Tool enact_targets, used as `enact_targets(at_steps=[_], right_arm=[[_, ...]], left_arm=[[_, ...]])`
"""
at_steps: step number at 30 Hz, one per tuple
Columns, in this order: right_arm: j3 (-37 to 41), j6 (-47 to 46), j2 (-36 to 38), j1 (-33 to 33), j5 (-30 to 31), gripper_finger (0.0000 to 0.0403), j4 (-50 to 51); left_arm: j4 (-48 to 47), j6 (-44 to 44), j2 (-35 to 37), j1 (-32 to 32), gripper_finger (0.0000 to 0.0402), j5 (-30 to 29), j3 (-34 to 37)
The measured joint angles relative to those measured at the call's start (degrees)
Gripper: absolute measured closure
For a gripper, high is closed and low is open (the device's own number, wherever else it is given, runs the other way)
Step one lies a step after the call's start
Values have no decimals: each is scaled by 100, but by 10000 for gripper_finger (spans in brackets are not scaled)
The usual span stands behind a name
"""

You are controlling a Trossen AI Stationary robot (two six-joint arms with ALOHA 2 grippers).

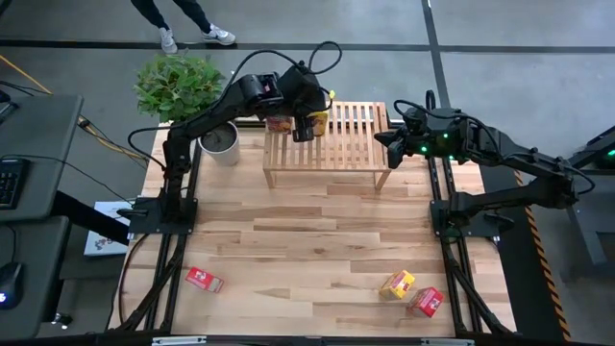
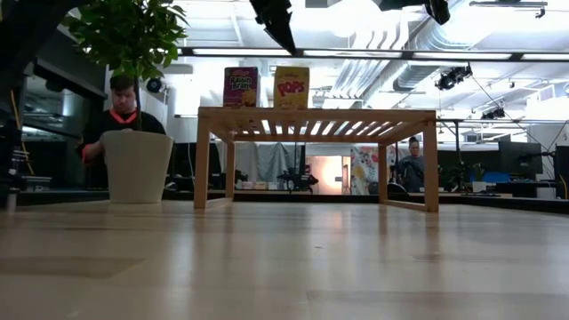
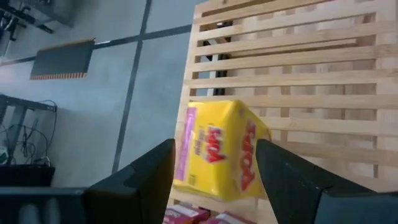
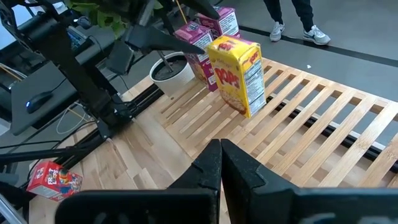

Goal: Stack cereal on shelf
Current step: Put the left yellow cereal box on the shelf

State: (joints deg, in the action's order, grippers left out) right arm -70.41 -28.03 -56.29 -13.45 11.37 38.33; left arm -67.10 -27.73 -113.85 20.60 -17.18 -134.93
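Observation:
A yellow cereal box (image 2: 292, 86) stands upright on the shelf (image 1: 336, 154), near its far left corner. Two pink cereal boxes (image 4: 202, 53) stand on the slats beside it. My left gripper (image 3: 216, 146) hovers open just above the yellow box, a finger on either side and touching nothing. In the low view this gripper (image 2: 277, 27) is clear of the box top. My right gripper (image 4: 221, 149) waits shut above the shelf's right end, holding nothing. A red box (image 1: 204, 279), a yellow box (image 1: 397, 284) and another red box (image 1: 426, 301) lie on the table's near part.
A potted plant in a white pot (image 1: 219, 142) stands on the table just left of the shelf, under my left arm. The shelf's middle and right slats (image 1: 360, 130) are bare. A person sits behind the table (image 2: 120, 116), and another person's legs show beyond the far edge (image 1: 183, 24).

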Motion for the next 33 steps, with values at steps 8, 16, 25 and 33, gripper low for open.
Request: enact_targets(at_steps=[8,16,25,33], right_arm=[[2,357,-112,-302,-291,329,-21],[2,1414,-833,-1316,-1909,139,-303],[2,2530,-1935,-2006,-2887,50,-1432],[7,3151,-2684,-2144,-2819,48,-2190]], left_arm=[[289,960,762,9,186,423,-7],[642,2432,1795,-18,269,1382,193],[3148,3055,3172,-1415,392,569,2934],[6834,3103,4553,-1982,401,668,6017]])
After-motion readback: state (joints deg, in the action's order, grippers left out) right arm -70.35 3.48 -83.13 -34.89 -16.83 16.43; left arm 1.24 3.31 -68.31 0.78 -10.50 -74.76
